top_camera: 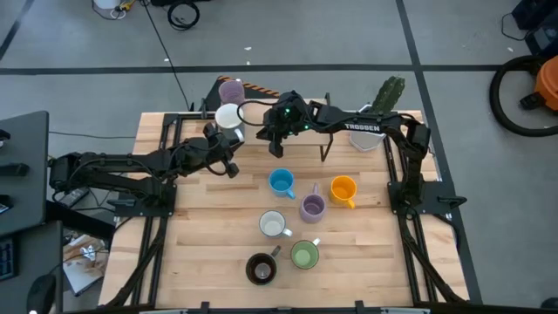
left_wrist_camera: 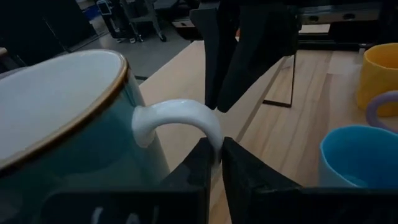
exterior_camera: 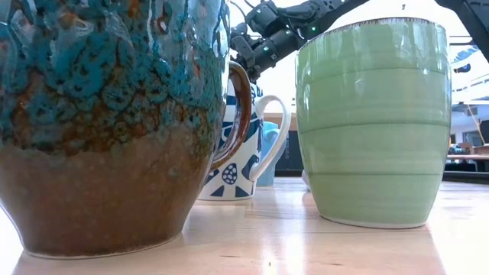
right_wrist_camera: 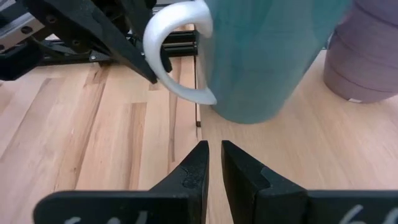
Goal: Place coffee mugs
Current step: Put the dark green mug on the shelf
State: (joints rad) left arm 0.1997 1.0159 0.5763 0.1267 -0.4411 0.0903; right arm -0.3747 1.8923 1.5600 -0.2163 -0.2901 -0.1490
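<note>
The left gripper was clamped on the white handle of the teal-sided mug. The right gripper, fingers slightly open and empty, sat just beside that mug.

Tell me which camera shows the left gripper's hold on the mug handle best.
The left wrist view: the left gripper is shut on the white handle of the teal mug. The right wrist view shows that handle from the far side. The high view shows mostly the mug's white top. The low view does not show it.

Teal mug, white handle
</note>
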